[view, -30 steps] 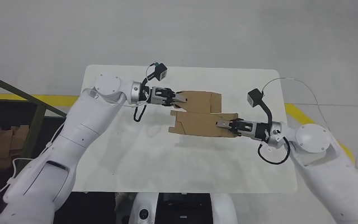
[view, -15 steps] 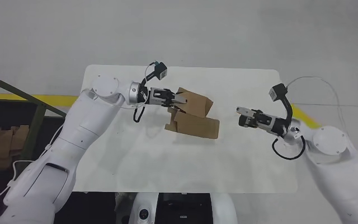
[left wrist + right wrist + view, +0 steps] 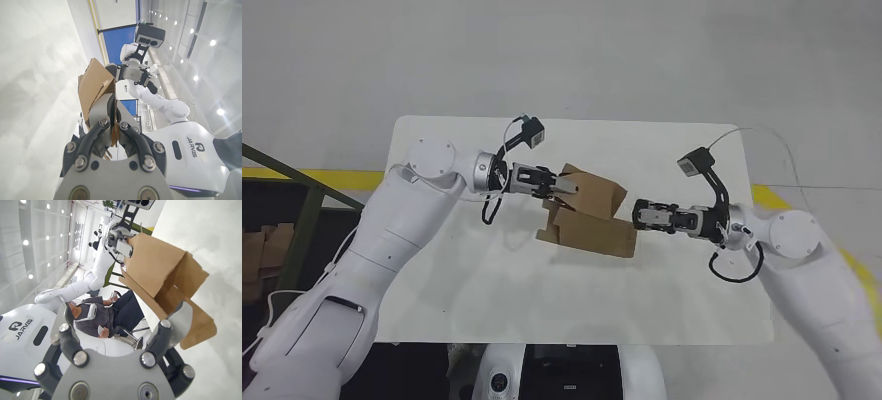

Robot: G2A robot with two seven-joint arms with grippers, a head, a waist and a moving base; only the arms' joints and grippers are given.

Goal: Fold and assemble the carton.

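Two grippers at the half-opened carton (image 3: pixel 592 225) in the middle of the counter (image 3: pixel 472 290): left gripper (image 3: pixel 560 183) pinches a flap, right gripper (image 3: pixel 639 215) gapes wide just beside its other end, so a clumsy push could rip the flap free.

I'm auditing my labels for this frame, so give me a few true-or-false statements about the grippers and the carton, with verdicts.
1. The left gripper is clamped on an edge of the carton. True.
2. The right gripper is shut on the carton. False: its fingers are spread open at the carton's end.
3. The carton is a completely flat sheet. False: it is partly opened, with one panel raised above the table.
4. The two grippers are at opposite ends of the carton. True.
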